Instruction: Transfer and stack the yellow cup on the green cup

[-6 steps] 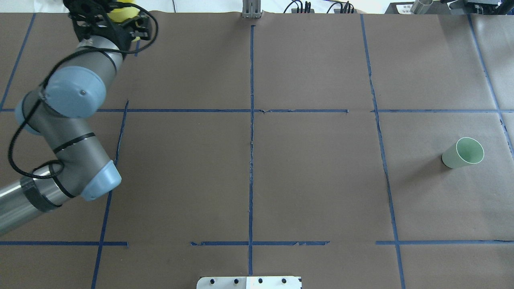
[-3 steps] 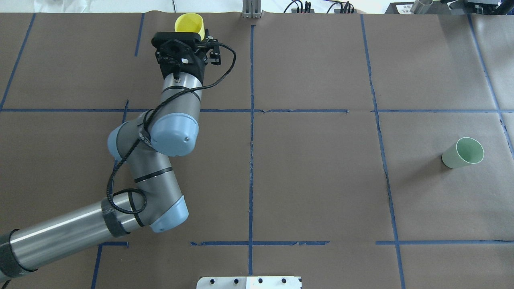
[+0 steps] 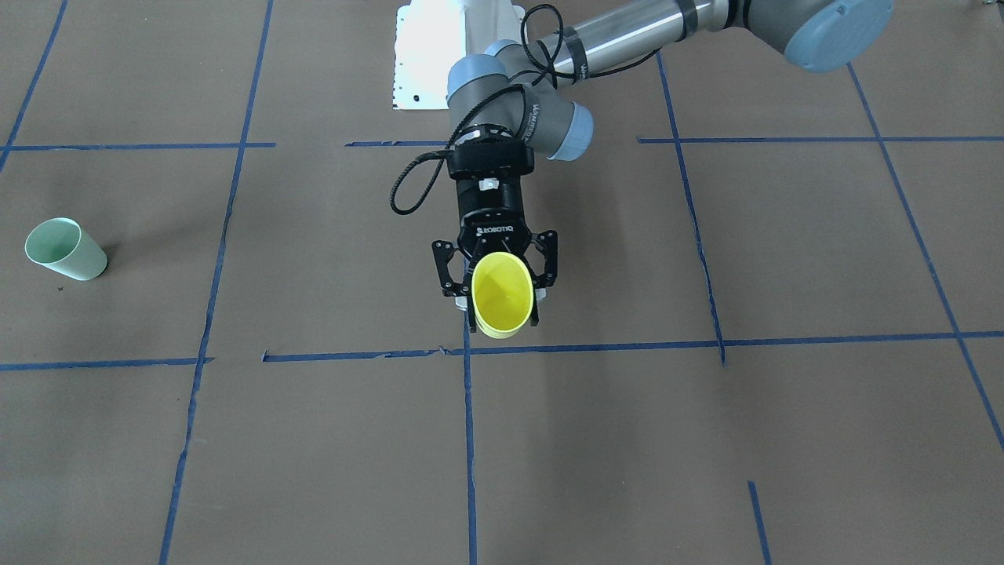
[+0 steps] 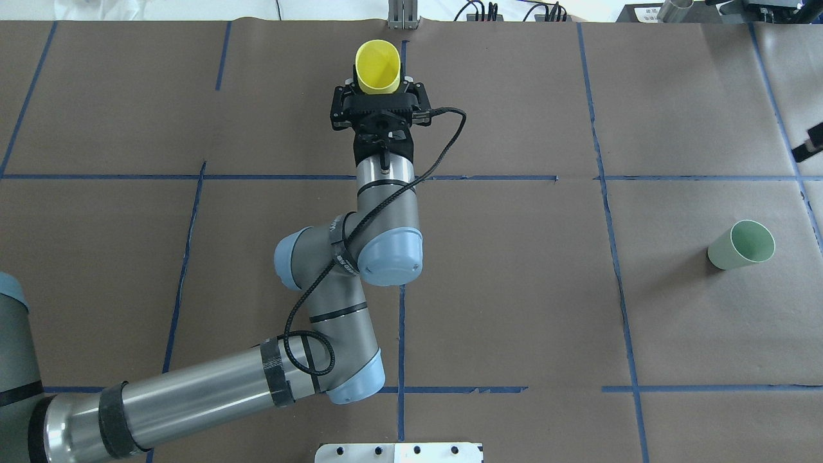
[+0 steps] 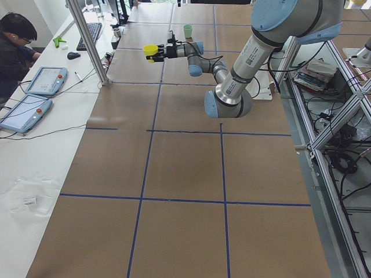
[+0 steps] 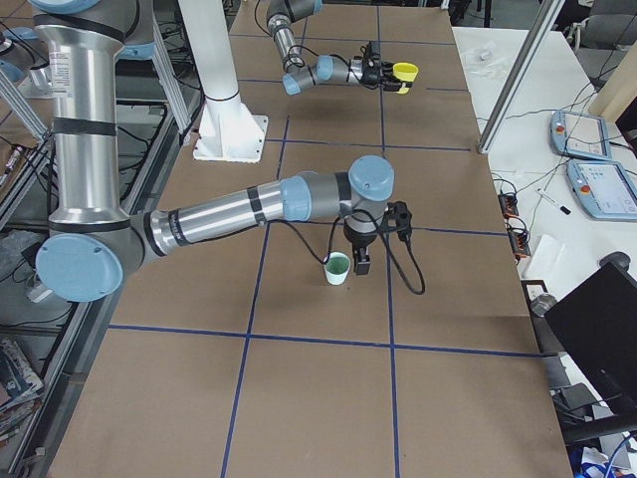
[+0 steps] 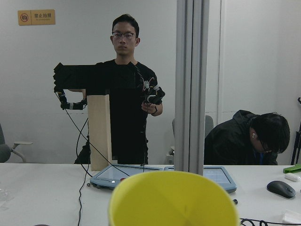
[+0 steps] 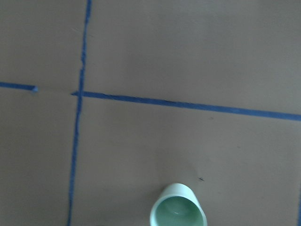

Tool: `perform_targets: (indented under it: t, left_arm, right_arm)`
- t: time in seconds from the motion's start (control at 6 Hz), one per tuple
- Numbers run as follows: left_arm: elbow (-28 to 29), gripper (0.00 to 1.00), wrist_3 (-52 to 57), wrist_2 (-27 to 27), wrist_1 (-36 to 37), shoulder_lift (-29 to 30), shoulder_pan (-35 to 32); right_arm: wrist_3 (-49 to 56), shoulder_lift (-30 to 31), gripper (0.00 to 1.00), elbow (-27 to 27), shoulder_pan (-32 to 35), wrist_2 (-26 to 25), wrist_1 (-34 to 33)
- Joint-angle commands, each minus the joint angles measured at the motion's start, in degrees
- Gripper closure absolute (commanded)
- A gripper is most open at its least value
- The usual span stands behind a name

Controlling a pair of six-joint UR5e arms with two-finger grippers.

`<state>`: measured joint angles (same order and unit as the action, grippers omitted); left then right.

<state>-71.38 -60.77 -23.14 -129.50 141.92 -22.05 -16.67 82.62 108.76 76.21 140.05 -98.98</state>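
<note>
Brown paper crossed with blue tape lines [image 4: 402, 225] covered the table [image 4: 514, 289]. Along the centre line, toward the far edge from the robot, the left gripper [image 4: 380, 87] was clamped on the yellow cup [image 4: 378, 64], one finger on each side of its body. The cup was held clear of the table and upright, with its open mouth facing up. From the front camera the mouth showed as a bright oval [image 3: 502, 294] between the black fingers [image 3: 541, 267]. In the left wrist view the yellow rim [image 7: 174, 200] filled the bottom edge, with a standing man in black [image 7: 124, 94] and a seated person [image 7: 249, 141] beyond it.

Well apart, on the robot's right side, the green cup [image 4: 739, 245] stood upright on the paper, mouth up, touching nothing. The right gripper [image 6: 360, 261] hung near it in the side view; its jaws were open. The right wrist camera looked down into the green cup [image 8: 178, 212].
</note>
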Motion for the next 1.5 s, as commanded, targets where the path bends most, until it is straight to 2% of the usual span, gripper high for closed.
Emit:
perform_targets:
  t: [0.0, 0.17, 0.33, 0.5, 0.67, 0.83, 1.0, 1.17, 1.33]
  left_arm:
    - [1.7, 0.58, -0.4, 2.0, 0.0, 1.2, 2.3]
    - [2.4, 0.58, -0.5, 1.9, -0.1, 1.1, 2.4]
    - [2.9, 0.58, -0.6, 1.9, -0.1, 1.2, 2.5]
    - [2.9, 0.58, -0.6, 1.9, -0.1, 1.2, 2.6]
    - [2.9, 0.58, -0.6, 1.9, -0.1, 1.1, 2.9]
    - [2.9, 0.58, -0.7, 1.8, -0.1, 1.0, 3.1]
    - [2.9, 0.58, -0.7, 1.8, -0.1, 0.8, 3.4]
    - [2.9, 0.58, -0.7, 1.7, -0.2, 0.7, 3.4]
    - [2.9, 0.58, -0.7, 1.7, -0.3, 0.7, 3.4]
  right_arm:
    - [-18.0, -11.5, 0.00, -0.3, -9.1, 0.0, -0.2]
    - [-24.6, -16.7, 0.00, -0.4, -12.5, -0.1, -0.6]
    - [-27.2, -24.5, 0.00, -1.5, -15.1, -0.7, -7.7]
    - [-27.6, -33.5, 0.00, -5.5, -16.3, -1.4, -14.5]
    - [-30.7, -37.8, 0.00, -6.9, -20.1, -5.7, -15.4]
    - [-32.9, -45.0, 0.01, -13.7, -21.3, -6.6, -15.5]
    - [-33.2, -53.4, 0.05, -24.4, -21.9, -6.6, -15.5]
    - [-33.2, -58.0, 0.07, -31.2, -22.9, -6.7, -15.5]
    - [-33.2, -58.2, 0.09, -31.4, -24.1, -8.1, -15.5]
